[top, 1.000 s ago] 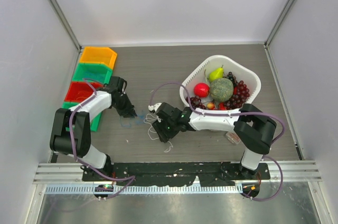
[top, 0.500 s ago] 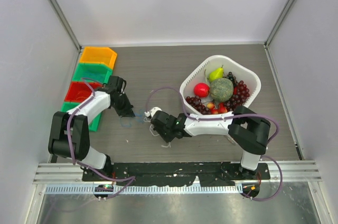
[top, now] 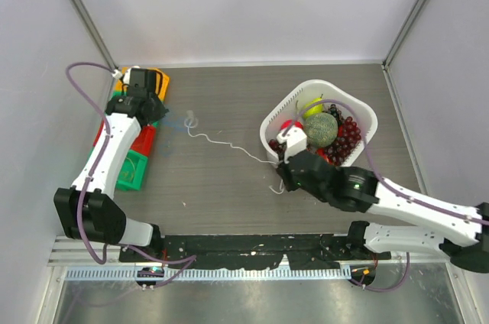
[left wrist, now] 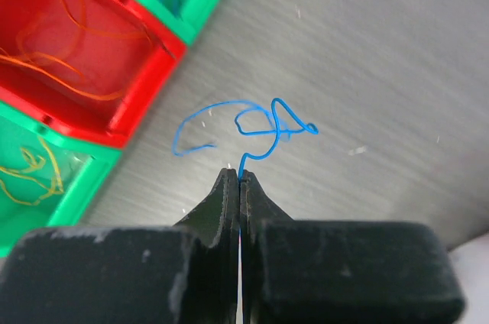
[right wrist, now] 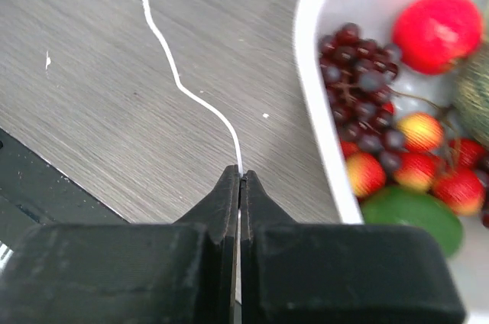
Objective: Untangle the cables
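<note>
A thin blue cable (left wrist: 260,129) curls over the wooden table, and my left gripper (left wrist: 240,177) is shut on its near end. In the top view this gripper (top: 159,112) sits beside the coloured bins, and the blue cable (top: 179,121) shows only faintly. A white cable (top: 229,144) stretches across the table from near the blue one to my right gripper (top: 280,170). The right gripper (right wrist: 240,175) is shut on the white cable (right wrist: 179,83), close to the white basket (right wrist: 306,72). The two cables look apart where they show.
A red bin (left wrist: 145,102) holding thin orange wires and green bins (left wrist: 76,186) with yellow and blue wires lie left of the left gripper. The white basket (top: 367,114) holds grapes, a pear, a melon and red fruit. Grey walls enclose the table.
The arms have pulled apart. The left went up-left to the bins with the blue cable, the right went right toward the basket, drawing the white cable out. Both grippers closed.
</note>
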